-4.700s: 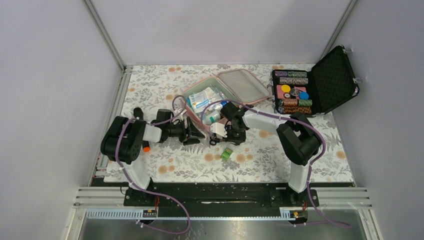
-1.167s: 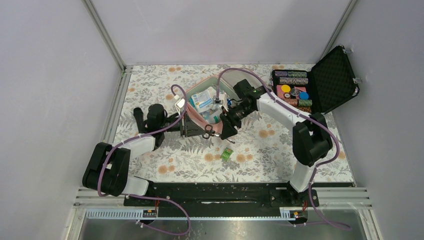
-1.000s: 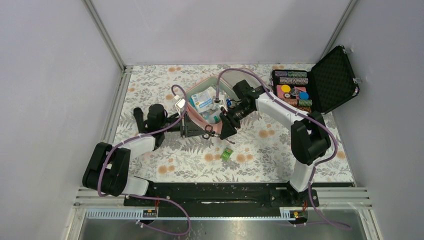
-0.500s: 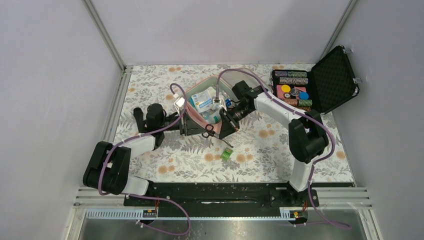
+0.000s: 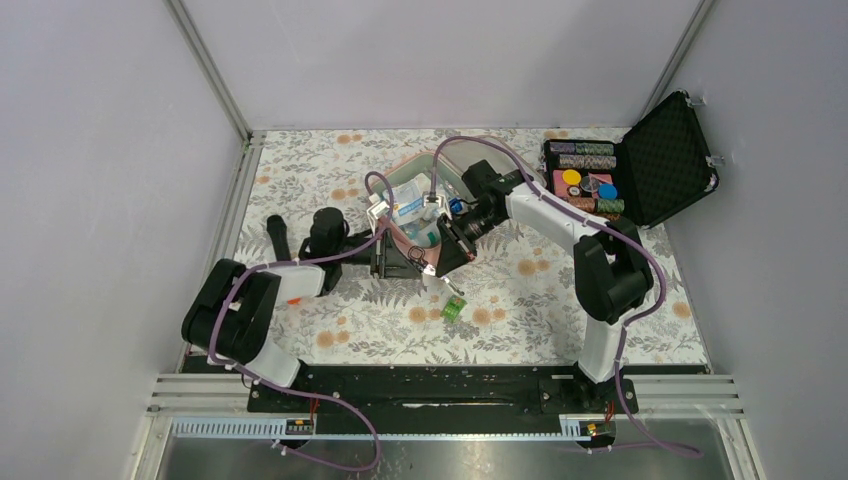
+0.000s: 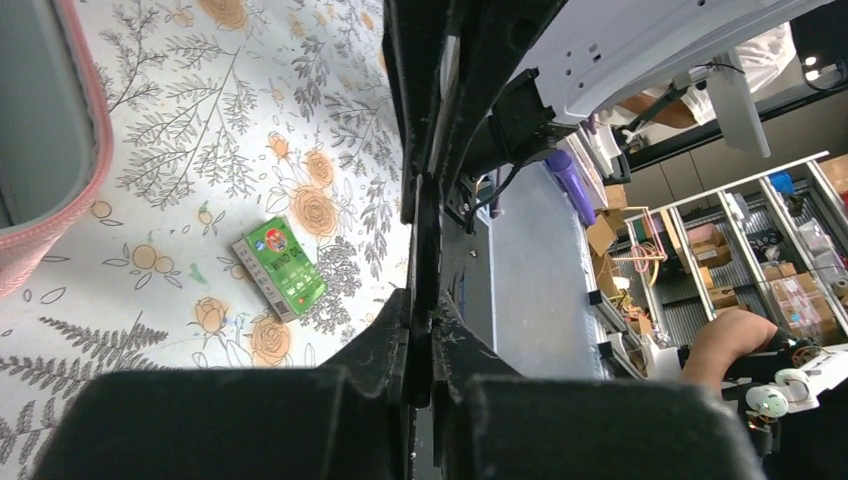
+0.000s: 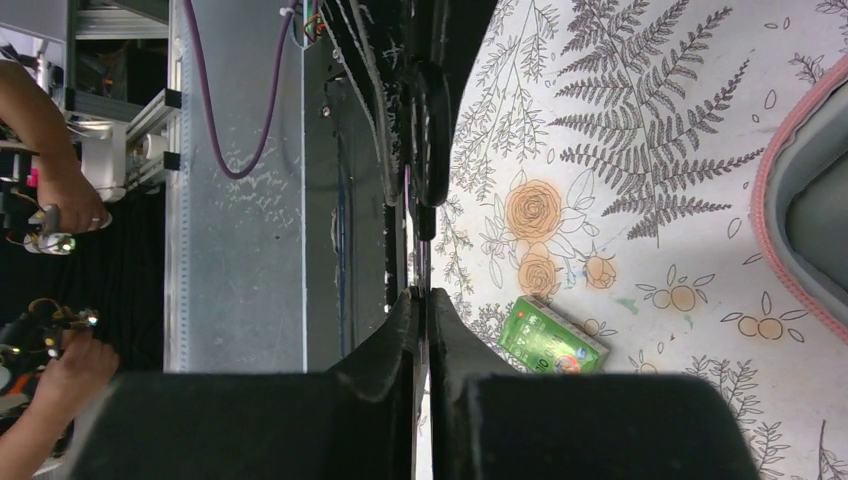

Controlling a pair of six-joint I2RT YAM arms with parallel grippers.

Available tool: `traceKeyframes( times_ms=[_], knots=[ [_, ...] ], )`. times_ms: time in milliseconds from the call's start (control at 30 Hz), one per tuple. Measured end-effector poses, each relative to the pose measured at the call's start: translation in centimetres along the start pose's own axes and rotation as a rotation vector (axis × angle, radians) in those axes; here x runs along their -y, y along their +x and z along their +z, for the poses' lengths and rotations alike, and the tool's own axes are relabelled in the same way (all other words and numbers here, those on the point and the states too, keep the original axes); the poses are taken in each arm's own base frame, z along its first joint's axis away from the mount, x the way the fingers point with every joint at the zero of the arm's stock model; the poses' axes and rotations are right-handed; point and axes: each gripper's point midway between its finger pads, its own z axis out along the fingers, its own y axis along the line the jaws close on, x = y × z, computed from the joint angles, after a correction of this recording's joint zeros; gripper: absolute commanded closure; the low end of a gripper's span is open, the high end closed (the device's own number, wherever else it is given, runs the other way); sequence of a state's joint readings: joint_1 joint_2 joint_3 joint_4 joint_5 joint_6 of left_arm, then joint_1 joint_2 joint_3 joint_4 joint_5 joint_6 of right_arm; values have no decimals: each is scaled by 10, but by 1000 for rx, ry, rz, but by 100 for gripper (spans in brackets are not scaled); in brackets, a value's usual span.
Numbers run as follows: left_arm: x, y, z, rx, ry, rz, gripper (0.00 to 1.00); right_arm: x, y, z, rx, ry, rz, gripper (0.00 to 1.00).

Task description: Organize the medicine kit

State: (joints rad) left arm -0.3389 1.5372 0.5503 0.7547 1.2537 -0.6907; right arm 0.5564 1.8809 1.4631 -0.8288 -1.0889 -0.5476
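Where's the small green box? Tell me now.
In the top view, the green box lies flat on the floral mat, outside the medicine kit, just on its near side.

My fingers: I see the left gripper (image 6: pixel 423 300), black, its two fingers pressed together.
Case: a corner of the pink soft medicine kit with grey lining (image 6: pixel 40 100) at my upper left.
Box: small green rectangular carton (image 6: pixel 280 268), flat on the floral tablecloth (image 6: pixel 200 120), apart from the case.
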Motion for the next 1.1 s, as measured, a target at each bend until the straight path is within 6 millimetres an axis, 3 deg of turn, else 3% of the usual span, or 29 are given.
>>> traceKeyframes(
  times_ms=[133,300,400,500,600,700,800,900,1000,1100],
  knots=[
    [5,-4,1,6,30,4,100,-1,-2,-1,6,2,41,61],
    [4,-21,-3,62,53,-30,100,20,-10,-8,76,111,114,40],
    [-1,-41,-14,131,30,-32,100,36,-10,-34,201,238,201,28],
    [-3,-64,-28,195,9,7,100,62,-8,-83,383,417,304,18],
    [-6,-86,-39,241,-40,36,100,99,-6,-149,587,618,417,16],
    [-15,-123,-42,287,-194,91,100,119,2,-179,704,699,527,15],
    [-11,-179,-45,333,-366,219,100,135,17,-192,784,728,657,8],
    [-4,-215,-57,361,-504,321,100,158,27,-199,843,727,779,6],
    [-10,-224,-73,355,-638,379,100,180,39,-200,877,726,877,7],
    [-27,-213,-88,308,-757,393,100,203,48,-197,914,717,969,9]
  ],
)
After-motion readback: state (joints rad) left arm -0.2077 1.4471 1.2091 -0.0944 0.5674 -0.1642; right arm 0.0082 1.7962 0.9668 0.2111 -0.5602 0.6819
